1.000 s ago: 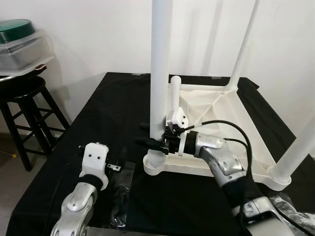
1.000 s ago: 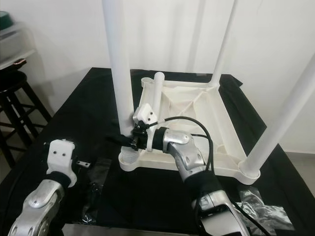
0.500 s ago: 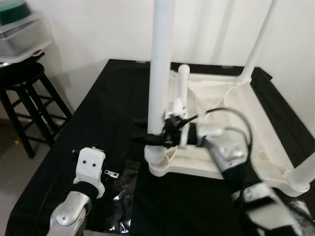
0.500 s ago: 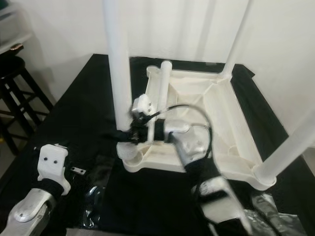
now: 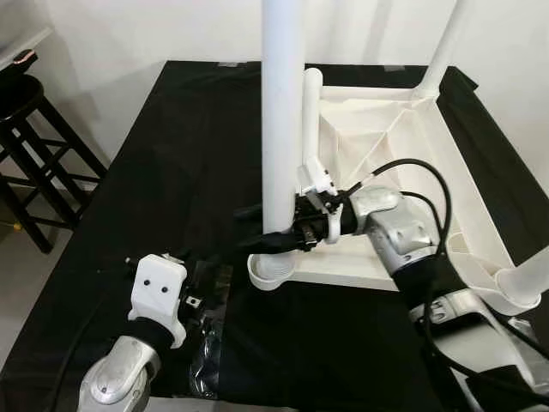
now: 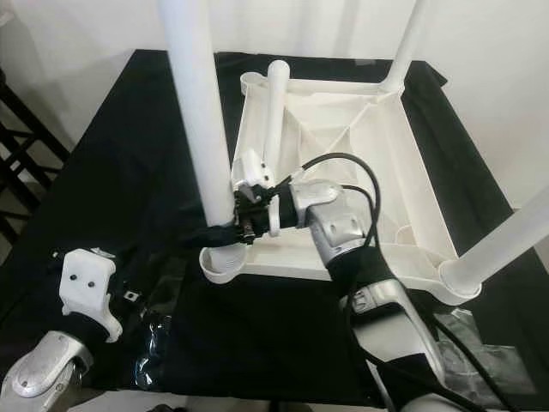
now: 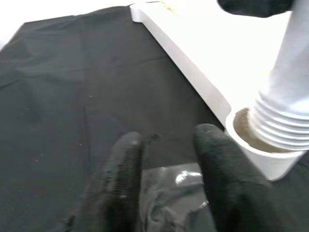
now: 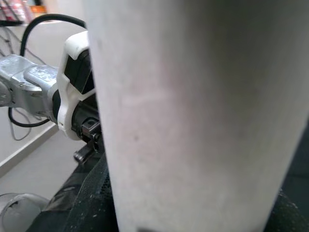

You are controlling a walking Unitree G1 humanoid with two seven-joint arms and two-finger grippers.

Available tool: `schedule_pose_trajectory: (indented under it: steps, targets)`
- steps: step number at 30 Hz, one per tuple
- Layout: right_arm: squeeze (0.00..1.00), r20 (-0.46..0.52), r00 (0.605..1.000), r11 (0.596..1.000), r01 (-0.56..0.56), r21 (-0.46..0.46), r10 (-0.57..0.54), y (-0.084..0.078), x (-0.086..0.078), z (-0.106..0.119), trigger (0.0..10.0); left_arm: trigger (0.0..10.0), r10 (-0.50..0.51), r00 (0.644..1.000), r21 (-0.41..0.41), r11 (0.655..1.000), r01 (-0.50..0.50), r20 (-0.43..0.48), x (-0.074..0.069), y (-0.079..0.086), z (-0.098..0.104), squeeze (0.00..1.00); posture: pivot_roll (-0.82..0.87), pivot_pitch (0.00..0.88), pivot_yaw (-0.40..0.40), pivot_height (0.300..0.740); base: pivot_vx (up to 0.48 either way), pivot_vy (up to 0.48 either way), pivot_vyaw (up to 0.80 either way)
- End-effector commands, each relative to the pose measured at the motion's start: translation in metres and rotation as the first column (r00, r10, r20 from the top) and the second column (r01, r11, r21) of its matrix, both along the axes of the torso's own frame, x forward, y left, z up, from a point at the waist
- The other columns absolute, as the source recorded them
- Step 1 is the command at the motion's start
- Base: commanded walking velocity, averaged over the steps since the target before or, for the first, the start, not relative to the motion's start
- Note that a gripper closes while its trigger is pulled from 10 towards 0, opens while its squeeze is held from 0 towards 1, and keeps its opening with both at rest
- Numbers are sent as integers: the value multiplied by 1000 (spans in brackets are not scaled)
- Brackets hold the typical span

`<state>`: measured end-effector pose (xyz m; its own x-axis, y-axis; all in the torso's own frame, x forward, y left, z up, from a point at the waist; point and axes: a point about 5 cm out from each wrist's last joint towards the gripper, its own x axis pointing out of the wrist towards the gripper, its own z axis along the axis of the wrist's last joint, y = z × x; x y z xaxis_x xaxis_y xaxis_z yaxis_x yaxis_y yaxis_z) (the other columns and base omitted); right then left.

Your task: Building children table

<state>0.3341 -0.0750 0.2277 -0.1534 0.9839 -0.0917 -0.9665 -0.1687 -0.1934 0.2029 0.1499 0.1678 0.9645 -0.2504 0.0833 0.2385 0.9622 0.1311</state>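
The left tool [image 7: 164, 179] hovers nearest, its two black fingers parted with nothing between them, above a crumpled clear plastic bag [image 5: 206, 343] on the black-clothed bench [image 5: 171, 172]. Further in, the right tool [image 5: 273, 233] is clamped on the tall white plastic table leg [image 5: 283, 112], just above its ribbed end, which sits in the round corner socket [image 5: 268, 275]. The upturned white children's table [image 5: 386, 163] lies beyond, other legs standing upright.

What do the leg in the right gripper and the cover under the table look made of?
The leg: likely moulded plastic, smooth matte white, with ridged threads at its base. The cover: black cloth, matte, with faint creases. The right gripper clasps the leg low down.
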Motion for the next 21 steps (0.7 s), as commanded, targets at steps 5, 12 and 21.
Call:
schedule_pose_trajectory:
  steps: [5,12,21]
  targets:
    - [0,-3,999,999,-46,-22,46,8,2,0,10000,0,-68,997,27,997,69,-27,-14,-5,1,0,51,260,-36,740,0,0,0]
    - [0,1,998,998,-61,-34,61,9,4,-2,10000,0,-127,991,15,992,128,-35,-24,-9,2,0,60,262,-45,740,0,0,0]
    - [0,-13,991,989,-133,-61,132,11,4,-4,10000,10000,-311,948,-32,950,310,-59,-41,-26,4,0,72,262,-48,740,0,0,0]
